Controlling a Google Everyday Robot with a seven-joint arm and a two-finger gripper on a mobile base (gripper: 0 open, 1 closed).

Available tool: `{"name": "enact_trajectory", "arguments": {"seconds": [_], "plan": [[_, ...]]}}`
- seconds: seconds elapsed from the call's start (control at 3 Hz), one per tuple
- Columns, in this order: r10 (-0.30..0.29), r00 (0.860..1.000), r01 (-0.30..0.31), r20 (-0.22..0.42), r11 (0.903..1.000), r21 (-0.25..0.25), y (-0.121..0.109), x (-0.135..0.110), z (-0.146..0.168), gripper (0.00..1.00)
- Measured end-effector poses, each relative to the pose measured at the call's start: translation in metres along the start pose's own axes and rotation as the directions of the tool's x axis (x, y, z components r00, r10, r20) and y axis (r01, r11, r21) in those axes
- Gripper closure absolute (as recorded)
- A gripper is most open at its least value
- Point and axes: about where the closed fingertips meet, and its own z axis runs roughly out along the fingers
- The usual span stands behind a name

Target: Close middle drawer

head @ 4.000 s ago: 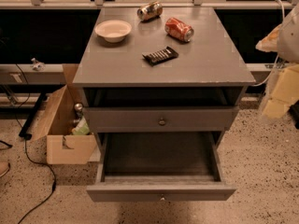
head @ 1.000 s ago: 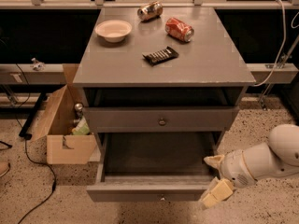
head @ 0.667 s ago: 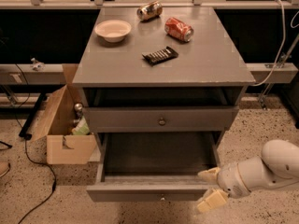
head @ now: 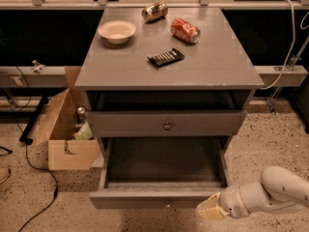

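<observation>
The big grey wooden bench [head: 212, 66] fills the middle of the scene, and its three drawers face the near side. The middle drawer [head: 135, 199], a grey wooden one with a long flat front and a deep dark tray, stands pulled far out toward you. Its front is the nearest part of the bench. Above it, the taller-fronted grey drawer [head: 125, 123] with the brassy knob sits almost flush.

On the floor to the left stands an open brown cardboard box [head: 72, 153]. The robot's white arm [head: 285, 187] reaches in from the near right, low to the floor.

Its cream-coloured end effector [head: 209, 210] sits at the near right end of the middle drawer's front. You cannot tell whether it touches the wood, but it is only partly open.

The front's long axis runs left to right, so the closing push must go straight toward the far side. The small round metal knob [head: 167, 205] lies left of the end effector. Pushing nearer there would likely keep the tray from skewing.

On the bench top rest a white bowl [head: 117, 31], a red can [head: 185, 30], a brownish can [head: 155, 10] and a dark chocolate bar [head: 165, 57].
</observation>
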Motion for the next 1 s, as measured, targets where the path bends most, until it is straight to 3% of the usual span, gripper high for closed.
{"name": "enact_trajectory", "arguments": {"seconds": [0.33,0.67,1.0], "plan": [[0.063,0.998,-0.063,-0.006,0.9979,0.015,-0.032,0.03,0.032,0.95],[0.08,0.997,-0.08,0.01,0.996,0.04,-0.052,0.038,0.046,1.0],[0.073,0.996,-0.078,0.054,0.9908,0.111,-0.075,0.031,0.052,1.0]]}}
